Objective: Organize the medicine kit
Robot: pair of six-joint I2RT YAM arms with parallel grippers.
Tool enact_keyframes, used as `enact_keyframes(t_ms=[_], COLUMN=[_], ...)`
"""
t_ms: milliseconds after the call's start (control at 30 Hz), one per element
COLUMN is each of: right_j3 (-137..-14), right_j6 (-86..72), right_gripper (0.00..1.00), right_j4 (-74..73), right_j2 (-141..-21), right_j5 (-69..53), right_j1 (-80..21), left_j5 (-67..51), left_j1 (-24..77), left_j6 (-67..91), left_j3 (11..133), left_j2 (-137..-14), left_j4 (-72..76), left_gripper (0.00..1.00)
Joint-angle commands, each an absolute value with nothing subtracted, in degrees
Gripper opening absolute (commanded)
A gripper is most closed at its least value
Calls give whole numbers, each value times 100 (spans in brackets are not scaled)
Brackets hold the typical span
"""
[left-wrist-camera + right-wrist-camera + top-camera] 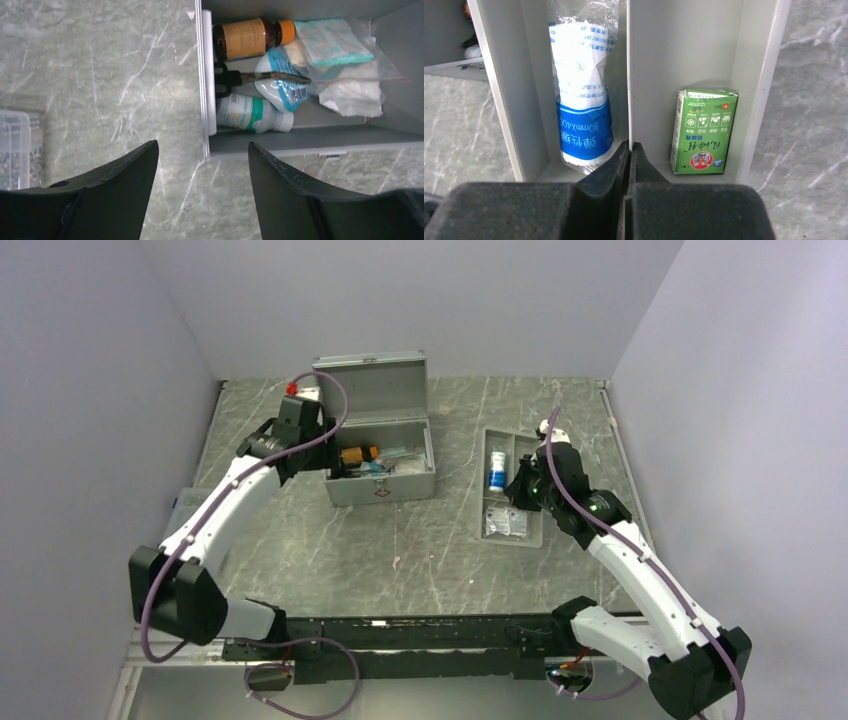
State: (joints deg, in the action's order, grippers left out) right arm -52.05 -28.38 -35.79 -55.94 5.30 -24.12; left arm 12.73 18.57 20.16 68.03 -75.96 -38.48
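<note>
Left wrist, open medicine kit [310, 141] just beyond spread empty left fingers [125, 172], right fingers [610, 172] closed over tray [704, 50]

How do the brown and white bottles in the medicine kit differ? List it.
The brown bottle has an orange cap; the white bottle a white cap and teal-banded label. The brown bottle lies nearer the lid side, the white bottle by the latch-side wall. Both lie sideways in the medicine kit.
</note>
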Motion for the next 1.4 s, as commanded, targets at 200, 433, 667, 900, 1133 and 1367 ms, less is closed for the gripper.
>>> enact_keyframes(t_ms=[200,433,667,900,1133,1367], right_j3=[-4941,-4674,-4657,-4556,-4524,-4579], right_j6=[-2719,-2788,-2768,-2821,-2830,-2798], right_gripper=[0,0,0,0,0,0], right_j4=[-3181,-3067,-3050,-2971,-2957,-3011], right_j2=[-4901,-4793,-4731,-4756,-4767,-4708], right_j5=[-247,-588,-571,-641,-648,-716], right_j1=[-2451,-2466,-2469,-2469,-2477,-2479], left_j5=[1109,777,670,781,825,444], left_j1=[1561,1397,1397,1396,1406,1609], left_j6=[1716,1556,1404,1350,1309,939], left_j3=[7489,7556,7600,7558,7559,7540], left_j2=[-8662,-9172,-9383,-9287,-9159,-9076], left_j4=[-3554,-3392,-3425,-3459,-3497,-3421], left_gripper=[63,53,37,9,0,0])
